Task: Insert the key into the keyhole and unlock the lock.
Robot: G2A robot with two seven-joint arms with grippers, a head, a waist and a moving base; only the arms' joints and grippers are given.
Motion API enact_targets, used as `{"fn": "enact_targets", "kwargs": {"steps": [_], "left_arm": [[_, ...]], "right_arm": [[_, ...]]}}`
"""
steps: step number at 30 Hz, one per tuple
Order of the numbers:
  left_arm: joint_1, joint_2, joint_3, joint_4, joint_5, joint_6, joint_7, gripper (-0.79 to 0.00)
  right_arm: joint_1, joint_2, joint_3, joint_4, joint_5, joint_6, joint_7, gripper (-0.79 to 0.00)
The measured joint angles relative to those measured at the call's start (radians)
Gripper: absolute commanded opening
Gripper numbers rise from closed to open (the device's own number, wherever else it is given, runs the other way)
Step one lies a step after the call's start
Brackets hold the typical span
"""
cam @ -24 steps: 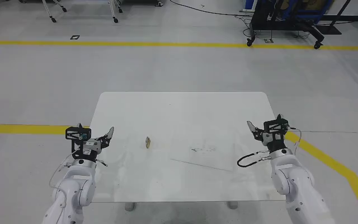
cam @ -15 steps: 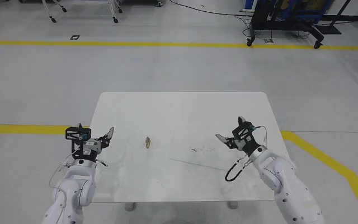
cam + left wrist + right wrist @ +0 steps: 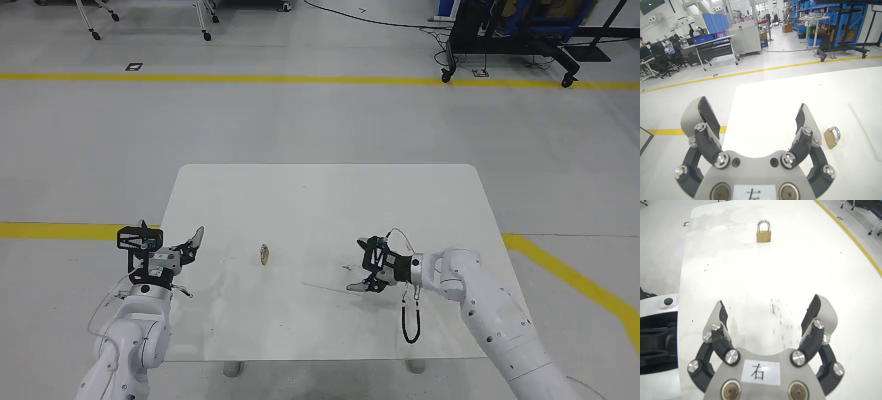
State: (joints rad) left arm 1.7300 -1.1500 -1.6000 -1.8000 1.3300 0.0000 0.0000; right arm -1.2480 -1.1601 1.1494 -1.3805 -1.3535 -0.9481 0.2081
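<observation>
A small brass padlock (image 3: 264, 254) with a silver shackle stands upright on the white table (image 3: 320, 195), left of centre. The left wrist view shows this padlock (image 3: 831, 139) just beyond one finger, and in the right wrist view the padlock (image 3: 763, 236) is well ahead. My left gripper (image 3: 170, 240) (image 3: 752, 106) hangs open at the table's left edge, holding nothing. My right gripper (image 3: 358, 265) (image 3: 768, 301) is open low over the table's middle, pointing toward the padlock. A thin dark sliver (image 3: 773, 307) lies between its fingers among faint marks; I cannot tell whether it is the key.
A thin pale sheet (image 3: 365, 290) (image 3: 863, 125) lies flat on the table's right half. A black cable (image 3: 408, 315) loops from the right arm over the table's front. Bare floor with yellow lines surrounds the table.
My right arm has swung from the table's right edge in to the middle and turned to face the padlock, its gripper still open. The left arm and the padlock have not moved.
</observation>
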Motion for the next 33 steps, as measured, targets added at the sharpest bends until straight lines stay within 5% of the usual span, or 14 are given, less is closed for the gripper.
{"fn": "enact_targets", "kwargs": {"steps": [8, 11, 33], "left_arm": [[0.0, 0.0, 0.0, 0.0, 0.0, 0.0, 0.0, 0.0], [0.0, 0.0, 0.0, 0.0, 0.0, 0.0, 0.0, 0.0], [0.0, 0.0, 0.0, 0.0, 0.0, 0.0, 0.0, 0.0]], "right_arm": [[0.072, -0.029, -0.137, 0.059, -0.102, 0.126, 0.031, -0.554], [0.094, -0.034, -0.161, 0.084, -0.116, 0.127, 0.023, -0.785], [0.015, 0.009, -0.092, -0.087, -0.232, 0.154, -0.067, -0.785]]}}
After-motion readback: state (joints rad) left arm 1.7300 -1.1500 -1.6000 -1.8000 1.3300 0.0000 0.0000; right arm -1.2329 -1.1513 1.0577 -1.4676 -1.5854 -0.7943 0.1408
